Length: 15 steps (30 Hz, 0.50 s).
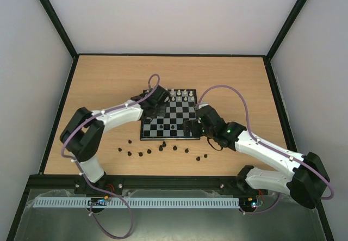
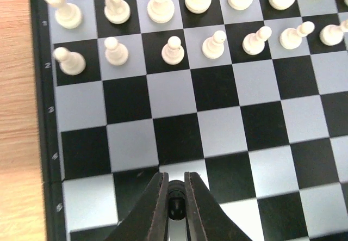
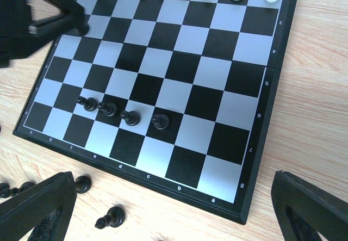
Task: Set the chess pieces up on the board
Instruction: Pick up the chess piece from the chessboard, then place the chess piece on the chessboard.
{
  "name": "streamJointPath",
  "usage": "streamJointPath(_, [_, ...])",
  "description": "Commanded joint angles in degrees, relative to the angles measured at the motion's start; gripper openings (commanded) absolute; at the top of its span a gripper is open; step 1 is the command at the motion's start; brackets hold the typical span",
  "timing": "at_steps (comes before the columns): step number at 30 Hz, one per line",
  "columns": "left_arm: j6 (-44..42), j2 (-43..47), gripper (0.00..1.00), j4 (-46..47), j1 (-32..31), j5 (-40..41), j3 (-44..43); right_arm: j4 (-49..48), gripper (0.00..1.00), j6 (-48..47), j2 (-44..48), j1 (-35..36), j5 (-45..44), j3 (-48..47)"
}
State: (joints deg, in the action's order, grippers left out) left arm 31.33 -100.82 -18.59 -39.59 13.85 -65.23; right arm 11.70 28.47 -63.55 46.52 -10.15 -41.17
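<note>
The board (image 1: 168, 137) lies mid-table, with white chess pieces (image 1: 182, 95) in two rows along its far side. In the left wrist view the white pieces (image 2: 173, 51) fill the top rows of the board (image 2: 217, 88). My left gripper (image 2: 176, 200) is shut on a small black piece (image 2: 176, 196) and holds it over the board's left half (image 1: 161, 112). Several black pawns (image 3: 130, 117) stand in one row near the board's front (image 3: 179, 67). My right gripper (image 3: 174, 214) is wide open and empty above the board's near right corner (image 1: 193, 127).
Loose black pieces (image 1: 157, 149) lie scattered on the wooden table in front of the board. Some also show in the right wrist view (image 3: 111, 217). The left gripper (image 3: 54, 18) reaches in over the board's far left. Dark rails edge the table.
</note>
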Motion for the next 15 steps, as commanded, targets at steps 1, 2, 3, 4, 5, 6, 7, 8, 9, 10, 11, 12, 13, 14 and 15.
streamJointPath(1, [1.10, 6.29, 0.05, -2.28, -0.70, -0.53, 3.93, -0.36, 0.99, -0.26, 0.44, -0.21, -0.79, 1.40])
streamJointPath(2, [1.30, 7.20, 0.06, -2.29, -0.86, -0.64, 4.85, -0.44, 0.99, -0.26, 0.40, -0.27, -0.74, 1.44])
streamJointPath(3, [1.42, 7.98, 0.06, -2.59, -1.10, -0.73, 5.55, -0.44, 0.99, -0.18, 0.30, -0.21, -0.81, 1.45])
streamJointPath(4, [1.63, 8.60, 0.06, -2.70, -1.35, -0.75, 6.41, -0.43, 0.99, -0.15, 0.28, -0.24, -0.83, 1.46])
streamJointPath(5, [1.86, 9.17, 0.06, -2.86, -1.63, -0.75, 7.13, -0.50, 0.99, -0.18, 0.27, -0.21, -0.76, 1.52])
streamJointPath(6, [2.01, 9.78, 0.06, -2.88, -1.89, -0.75, 7.88, -0.54, 0.99, -0.17, 0.20, -0.28, -0.79, 1.57])
streamJointPath(7, [2.31, 10.37, 0.06, -2.91, -2.15, -0.75, 8.73, -0.54, 0.99, -0.17, 0.18, -0.29, -0.87, 1.58])
streamJointPath(8, [2.53, 10.90, 0.07, -2.89, -2.43, -0.75, 9.51, -0.54, 0.99, -0.17, 0.10, -0.23, -0.94, 1.54])
streamJointPath(9, [2.72, 11.41, 0.07, -2.74, -2.56, -0.75, 10.38, -0.49, 0.99, -0.17, 0.03, -0.21, -0.93, 1.51])
streamJointPath(10, [2.93, 11.86, 0.08, -2.55, -2.67, -0.75, 11.13, -0.54, 0.99, -0.15, -0.07, -0.20, -0.97, 1.46])
streamJointPath(11, [3.06, 12.24, 0.08, -2.26, -2.68, -0.83, 11.94, -0.54, 0.99, -0.17, -0.22, -0.29, -1.00, 1.47])
streamJointPath(12, [3.26, 12.56, 0.08, -2.11, -2.68, -1.02, 12.56, -0.54, 0.99, -0.17, -0.37, -0.25, -1.01, 1.40])
streamJointPath(13, [3.29, 12.65, 0.08, -1.96, -2.75, -1.26, 12.98, -0.60, 0.99, -0.17, -0.49, -0.28, -0.95, 1.41])
streamJointPath(14, [3.41, 12.66, 0.08, -1.80, -2.83, -1.42, 13.36, -0.63, 0.99, -0.17, -0.59, -0.24, -1.00, 1.37])
streamJointPath(15, [3.51, 12.66, 0.08, -1.55, -2.93, -1.57, 13.70, -0.63, 0.99, -0.17, -0.68, -0.27, -1.12, 1.37])
